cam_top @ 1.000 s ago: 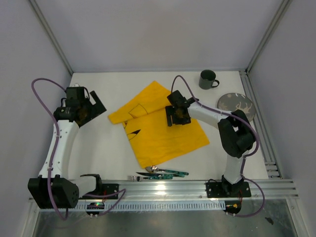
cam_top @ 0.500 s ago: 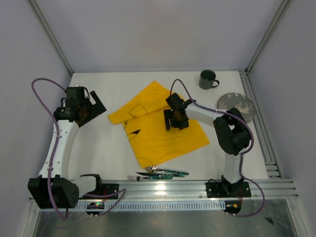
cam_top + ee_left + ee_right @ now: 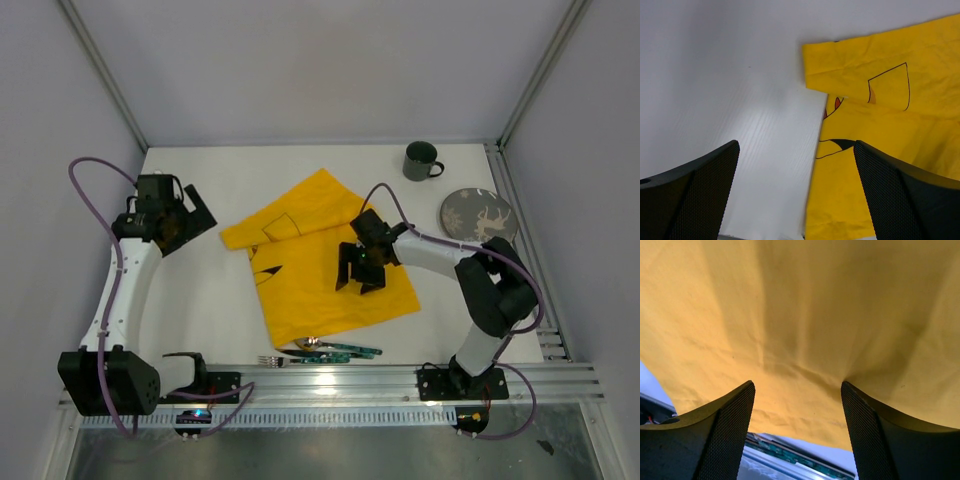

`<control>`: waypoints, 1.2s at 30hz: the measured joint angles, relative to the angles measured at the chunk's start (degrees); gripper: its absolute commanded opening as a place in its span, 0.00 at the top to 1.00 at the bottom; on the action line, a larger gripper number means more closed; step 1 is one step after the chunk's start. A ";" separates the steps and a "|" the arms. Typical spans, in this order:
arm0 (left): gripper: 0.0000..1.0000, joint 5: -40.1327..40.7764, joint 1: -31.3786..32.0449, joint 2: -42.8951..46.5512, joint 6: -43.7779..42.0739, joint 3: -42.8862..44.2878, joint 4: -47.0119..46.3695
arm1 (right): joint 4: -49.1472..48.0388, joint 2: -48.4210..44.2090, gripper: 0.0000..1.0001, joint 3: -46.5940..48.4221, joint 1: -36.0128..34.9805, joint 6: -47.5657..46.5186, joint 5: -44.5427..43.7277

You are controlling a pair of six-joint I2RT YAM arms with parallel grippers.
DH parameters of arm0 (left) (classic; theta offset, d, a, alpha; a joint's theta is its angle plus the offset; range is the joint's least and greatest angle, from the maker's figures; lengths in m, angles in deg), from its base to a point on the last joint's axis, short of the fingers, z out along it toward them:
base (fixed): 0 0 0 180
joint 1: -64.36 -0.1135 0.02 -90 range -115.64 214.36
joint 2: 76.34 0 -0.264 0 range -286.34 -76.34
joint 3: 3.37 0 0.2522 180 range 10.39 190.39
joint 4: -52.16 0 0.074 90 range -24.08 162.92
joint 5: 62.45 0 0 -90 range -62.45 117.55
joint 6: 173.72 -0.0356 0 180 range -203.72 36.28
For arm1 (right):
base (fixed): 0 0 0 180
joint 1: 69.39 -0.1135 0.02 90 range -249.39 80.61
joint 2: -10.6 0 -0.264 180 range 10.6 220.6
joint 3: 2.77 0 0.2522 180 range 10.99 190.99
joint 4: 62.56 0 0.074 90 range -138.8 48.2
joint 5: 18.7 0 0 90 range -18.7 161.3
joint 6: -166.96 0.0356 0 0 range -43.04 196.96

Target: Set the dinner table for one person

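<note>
The white dinner table [image 3: 200, 300] carries a yellow cartoon-printed cloth [image 3: 320, 260] in its middle, with one corner folded over at the left. My right gripper [image 3: 358, 272] is open, low over the cloth's near half, and holds nothing. In the right wrist view the cloth's near edge shows between my open fingers [image 3: 720, 440], with cutlery and the rail beyond it. My left gripper [image 3: 185, 220] is open and empty above the bare table, left of the cloth. In the left wrist view, the cloth's folded edge [image 3: 880, 125] lies ahead and right of that gripper [image 3: 796, 200].
A dark green mug [image 3: 421, 160] stands at the back right. A grey plate with a deer print [image 3: 476, 213] lies by the right edge. Cutlery [image 3: 320, 350] lies at the near edge by the rail, partly under the cloth's corner, and shows in the right wrist view [image 3: 800, 452].
My right gripper has moved toward the near edge across the cloth, and the cloth has shifted slightly with it. The left arm has not moved.
</note>
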 measured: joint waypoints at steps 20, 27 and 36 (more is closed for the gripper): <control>0.01 -0.15 0.00 -0.46 0.02 0.00 -0.55 | 4.70 -0.44 0.26 11.69 -9.75 1.97 -0.39; 0.01 -0.48 0.00 -0.46 0.04 0.00 -0.83 | 4.85 6.67 0.26 31.43 -8.96 -8.31 -10.56; 0.01 -1.92 0.00 -1.18 0.87 -0.87 -1.86 | 1.46 19.78 0.25 44.44 -1.88 -16.79 -14.12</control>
